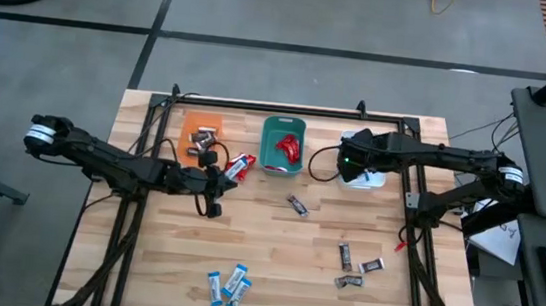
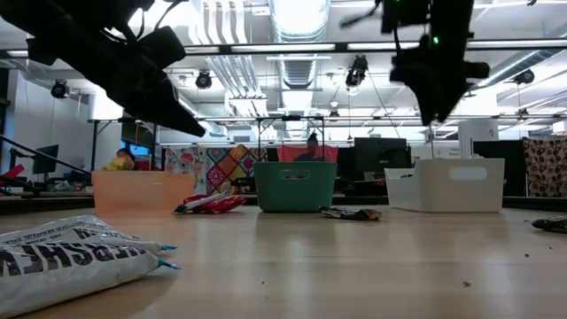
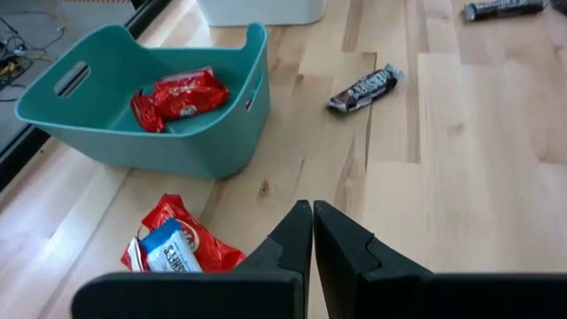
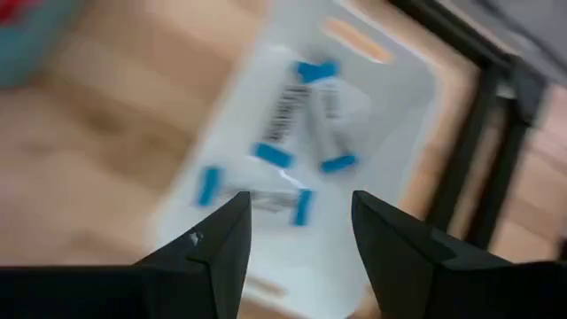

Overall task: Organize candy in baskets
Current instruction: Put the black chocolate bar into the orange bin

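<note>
Right tool (image 4: 299,232) hangs over whitish bin (image 1: 369,174), fingers apart, nothing between them; blue-and-white bars (image 4: 306,111) lie inside (three, maybe more). Left tool (image 3: 312,232) pressed together, empty, well above worktop (image 1: 283,255) near teal bin (image 3: 177,142) holding red candy (image 3: 182,96). Dark bars (image 1: 355,263) and blue bars (image 1: 228,285) loose on worktop.
</note>
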Controlling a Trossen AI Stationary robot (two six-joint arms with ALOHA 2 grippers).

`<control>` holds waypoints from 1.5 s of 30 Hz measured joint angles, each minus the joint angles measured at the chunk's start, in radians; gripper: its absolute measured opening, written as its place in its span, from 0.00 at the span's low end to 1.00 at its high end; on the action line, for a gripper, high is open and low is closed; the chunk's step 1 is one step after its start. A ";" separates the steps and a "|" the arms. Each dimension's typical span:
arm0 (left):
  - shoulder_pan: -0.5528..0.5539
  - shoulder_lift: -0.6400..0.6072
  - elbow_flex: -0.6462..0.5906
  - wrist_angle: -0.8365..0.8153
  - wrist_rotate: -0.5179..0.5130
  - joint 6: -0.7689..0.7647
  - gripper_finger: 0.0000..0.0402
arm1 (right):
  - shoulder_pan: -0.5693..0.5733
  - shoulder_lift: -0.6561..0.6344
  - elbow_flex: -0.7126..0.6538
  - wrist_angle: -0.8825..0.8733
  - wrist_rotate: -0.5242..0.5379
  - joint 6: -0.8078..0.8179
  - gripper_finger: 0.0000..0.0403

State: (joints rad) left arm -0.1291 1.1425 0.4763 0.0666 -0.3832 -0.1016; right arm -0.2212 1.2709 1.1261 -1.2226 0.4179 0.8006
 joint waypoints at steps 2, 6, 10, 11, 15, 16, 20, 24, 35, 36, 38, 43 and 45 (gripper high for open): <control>0.000 0.008 0.000 0.000 0.000 -0.009 0.00 | 0.022 0.000 0.042 0.009 -0.046 -0.008 0.47; 0.000 0.016 0.000 0.000 0.000 -0.021 0.00 | 0.078 0.001 0.102 0.065 -0.134 -0.036 0.46; 0.000 -0.005 0.000 -0.010 0.032 -0.018 0.00 | 0.151 0.001 0.124 0.178 -0.217 -0.086 0.45; 0.000 -0.014 0.004 -0.019 0.052 -0.012 0.00 | 0.172 0.001 0.124 0.216 -0.228 -0.103 0.46; -0.001 -0.037 0.035 -0.038 0.121 0.051 0.00 | 0.255 0.002 0.114 0.348 -0.238 -0.164 0.46; -0.001 -0.038 0.042 -0.038 0.122 0.067 0.00 | 0.274 0.002 0.111 0.375 -0.236 -0.174 0.46; 0.000 -0.042 0.073 -0.054 0.123 0.119 0.00 | 0.334 0.002 0.100 0.451 -0.200 -0.183 0.46; 0.000 -0.042 0.101 -0.076 0.122 0.144 0.00 | 0.374 0.022 0.098 0.483 -0.158 -0.165 0.46; 0.000 -0.044 0.171 -0.159 0.121 0.149 0.00 | 0.389 0.248 0.102 0.499 -0.159 -0.183 0.49; 0.000 -0.044 0.173 -0.164 0.121 0.149 0.00 | 0.389 0.270 0.106 0.500 -0.162 -0.184 0.50; 0.000 -0.044 0.177 -0.169 0.121 0.149 0.00 | 0.389 0.310 0.113 0.502 -0.163 -0.185 0.51; 0.000 -0.044 0.180 -0.173 0.121 0.149 0.00 | 0.387 0.411 0.140 0.498 -0.163 -0.185 0.55; 0.000 -0.044 0.178 -0.173 0.121 0.146 0.00 | 0.386 0.445 0.155 0.498 -0.160 -0.184 0.55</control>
State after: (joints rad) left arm -0.1291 1.0987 0.6542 -0.1066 -0.2623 0.0445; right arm 0.1652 1.7159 1.2808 -0.7246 0.2583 0.6167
